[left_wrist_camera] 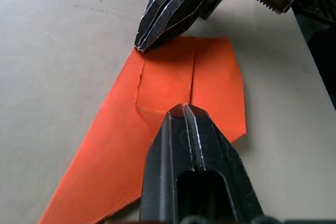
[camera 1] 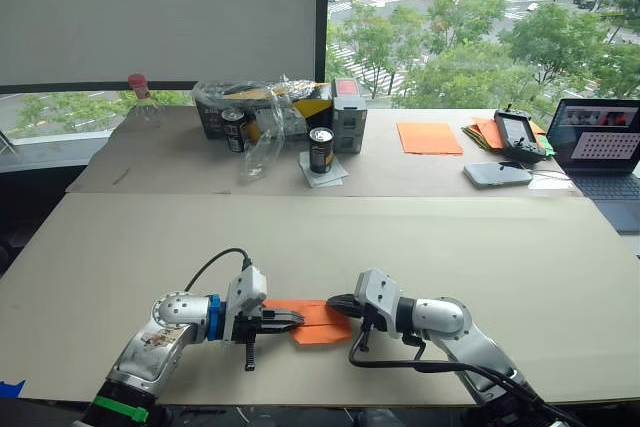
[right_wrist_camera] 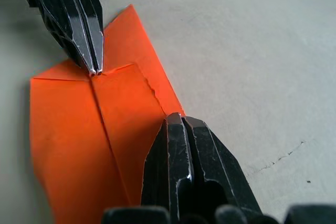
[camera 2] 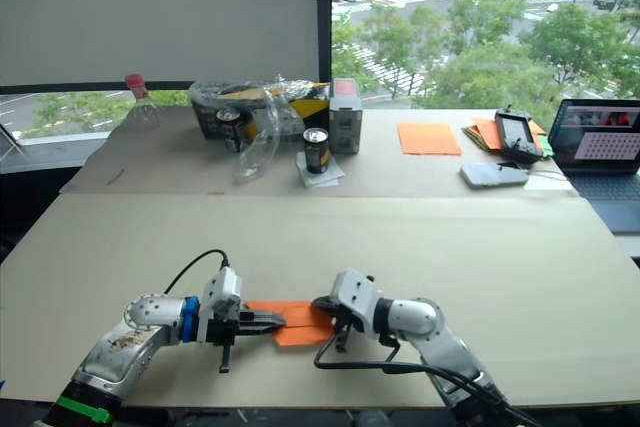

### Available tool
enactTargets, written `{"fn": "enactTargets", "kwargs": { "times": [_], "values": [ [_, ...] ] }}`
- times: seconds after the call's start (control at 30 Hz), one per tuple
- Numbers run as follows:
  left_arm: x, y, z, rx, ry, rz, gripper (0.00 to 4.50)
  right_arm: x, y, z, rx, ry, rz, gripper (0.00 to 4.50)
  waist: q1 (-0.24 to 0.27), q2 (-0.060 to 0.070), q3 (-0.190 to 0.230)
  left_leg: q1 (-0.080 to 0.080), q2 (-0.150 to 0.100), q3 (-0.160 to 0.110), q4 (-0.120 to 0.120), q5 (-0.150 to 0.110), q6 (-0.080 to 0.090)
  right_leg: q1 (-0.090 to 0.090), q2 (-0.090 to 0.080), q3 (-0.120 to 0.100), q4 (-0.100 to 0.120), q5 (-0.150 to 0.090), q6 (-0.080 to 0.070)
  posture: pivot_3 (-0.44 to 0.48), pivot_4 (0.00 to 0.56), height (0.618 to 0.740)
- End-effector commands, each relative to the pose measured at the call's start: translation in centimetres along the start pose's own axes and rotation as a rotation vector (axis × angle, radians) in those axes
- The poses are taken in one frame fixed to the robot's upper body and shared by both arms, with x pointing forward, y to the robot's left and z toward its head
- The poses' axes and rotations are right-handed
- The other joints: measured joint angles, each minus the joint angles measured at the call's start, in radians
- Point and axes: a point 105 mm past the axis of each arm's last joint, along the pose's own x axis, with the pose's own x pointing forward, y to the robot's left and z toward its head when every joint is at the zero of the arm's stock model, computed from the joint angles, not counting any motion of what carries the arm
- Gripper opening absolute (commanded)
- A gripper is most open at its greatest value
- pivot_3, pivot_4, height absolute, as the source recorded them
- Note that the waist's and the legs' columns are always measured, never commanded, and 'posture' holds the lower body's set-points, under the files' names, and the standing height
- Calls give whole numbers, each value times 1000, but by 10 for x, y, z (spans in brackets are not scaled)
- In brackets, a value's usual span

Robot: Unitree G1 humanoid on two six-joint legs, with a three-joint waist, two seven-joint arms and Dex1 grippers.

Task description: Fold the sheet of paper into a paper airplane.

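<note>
Mid-fold stage, near edge of the table (camera 1: 420,247). The sheet of paper (camera 1: 318,320) lies flat between your 2 grippers, already folded into a layered wedge with a central crease. Your left gripper (camera 1: 294,319) has its fingers closed together, tips pressed down on the paper at the centre crease; your right gripper (camera 1: 337,307), likewise closed and gripping nothing, presses its tips on the paper's right end. This pinning from both ends probably serves to flatten the layers and keep the sheet from sliding. The wedge's long axis runs left to right across the table; the broad, squared end lies under your right gripper and the taper points toward your left arm.
</note>
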Motion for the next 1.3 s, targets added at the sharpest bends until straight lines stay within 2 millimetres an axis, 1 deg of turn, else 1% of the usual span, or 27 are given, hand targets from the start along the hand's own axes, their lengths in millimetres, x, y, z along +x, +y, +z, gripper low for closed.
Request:
{"fn": "enactTargets", "kwargs": {
  "times": [0.03,0.13,0.23,0.33,0.4,0.5,0.53,0.6,0.67,0.73,0.8,0.87,0.93,1.0,1.13,1.2,1.23,1.27,1.3],
  "values": [
    [-1,6,-15,-4,58,25,0,0,8,-21,61,75,17,42,0,0,0,0,0,0,0,0,0,0,0,0,0,0,0,0,150,730],
    [-1,4,-29,-39,90,20,0,1,8,-21,57,79,17,42,2,0,0,2,0,0,0,0,0,2,0,0,0,0,0,0,150,730],
    [1,-5,-42,-15,121,-15,0,0,7,-22,54,83,15,42,2,2,-1,3,0,0,0,0,0,3,0,0,0,0,0,0,150,730],
    [1,-6,-44,-18,112,-12,0,0,7,-22,54,84,13,42,2,3,-2,3,0,0,0,0,0,3,0,0,0,0,0,0,150,730],
    [0,-3,-47,-19,106,8,0,0,7,-22,55,83,10,42,2,3,-2,3,0,0,0,0,0,3,0,0,0,0,0,0,150,730],
    [-2,3,-46,53,112,44,0,1,6,-22,56,84,7,42,2,5,-3,3,0,0,0,0,0,3,0,0,0,0,0,0,150,730],
    [-2,5,-44,81,111,50,0,1,6,-22,56,84,6,42,2,5,-3,3,0,0,0,0,0,3,0,0,0,0,0,0,150,730],
    [-3,9,-32,103,79,63,0,1,6,-22,55,84,5,42,2,5,-3,3,0,0,0,0,0,4,0,0,1,0,0,0,150,730],
    [-9,17,-7,95,16,95,0,1,5,-22,54,83,4,42,2,5,-3,3,0,0,0,0,0,3,0,0,1,0,0,0,150,730],
    [-18,24,19,51,-49,111,0,1,4,-22,52,79,2,42,1,3,-1,3,0,0,0,0,0,3,0,0,2,0,0,0,150,730],
    [-28,26,36,9,-83,114,0,2,1,-19,48,64,-5,42,0,0,1,2,0,-1,0,1,0,1,1,0,3,0,0,0,150,730],
    [-37,28,46,-18,-81,117,0,2,-2,-16,39,59,-10,42,-3,1,2,0,1,-1,0,0,0,-1,1,0,2,0,0,0,150,730],
    [-46,30,46,7,-15,136,0,3,-4,-12,5,55,-9,42,-5,1,2,-1,1,-1,0,0,0,-1,1,0,2,0,0,0,150,730],
    [-51,33,41,60,66,154,0,3,-7,-6,-2,42,-14,42,-4,1,2,-1,0,0,0,0,0,-1,0,0,1,0,0,0,150,730],
    [-55,29,44,50,97,124,0,-3,-19,14,-32,-1,-35,42,0,0,5,-4,0,0,0,1,-1,-5,0,0,1,1,0,0,150,730],
    [-54,25,44,40,105,100,0,-7,-25,25,-33,-29,-57,42,3,0,5,-10,0,0,0,1,-1,-11,0,0,3,1,-1,0,150,730],
    [-54,24,44,36,107,93,0,-8,-27,29,-28,-38,-66,42,5,0,6,-14,0,-1,1,2,-2,-15,0,0,3,3,-3,0,150,730],
    [-53,20,44,26,110,77,0,-12,-28,36,9,-75,-67,42,5,0,6,-16,0,-1,1,2,-2,-17,0,0,4,5,-8,0,150,730],
    [-53,17,44,15,109,63,0,-17,-28,43,36,-101,-61,42,5,0,6,-17,-1,-1,1,2,-2,-18,0,0,4,6,-8,0,150,730]
  ]
}}
